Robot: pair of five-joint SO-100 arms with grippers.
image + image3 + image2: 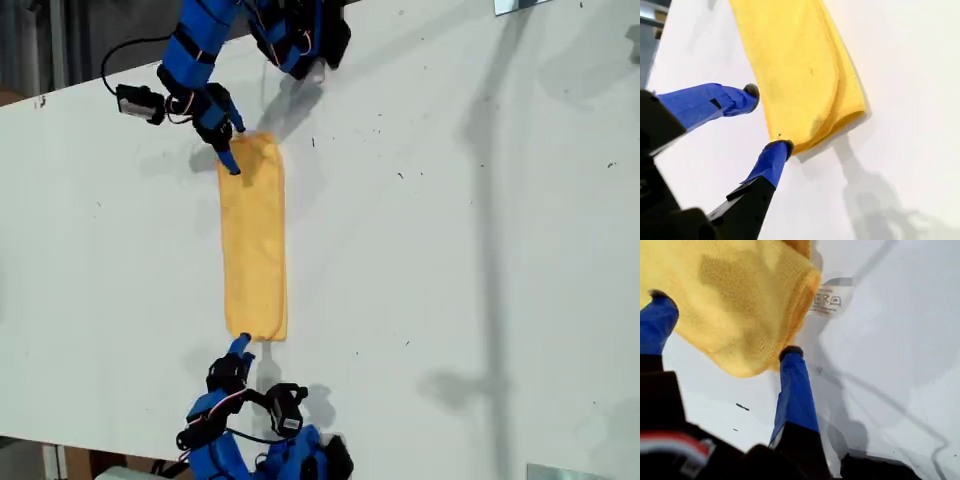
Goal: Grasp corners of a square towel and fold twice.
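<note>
Yellow towel (pixel 254 240) folded in strip; my first gripper (pixel 725 325) and my second gripper (pixel 767 117) spread apart at opposite ends.

Soft yellow-orange terry towel (pixel 740 305): far end cut off in both wrist views. Print on its small white tag (pixel 829 300) is too blurred to read. I can't tell if my first gripper (pixel 725 322) is touching the cloth or just straddling it. Exterior view: blue arm at the top (pixel 200 50) and blue arm at the bottom (pixel 230 445) are both cropped by the edges. Shiny metal piece (pixel 520 5) at the top edge is mostly out of frame, and I can't tell what it is.
</note>
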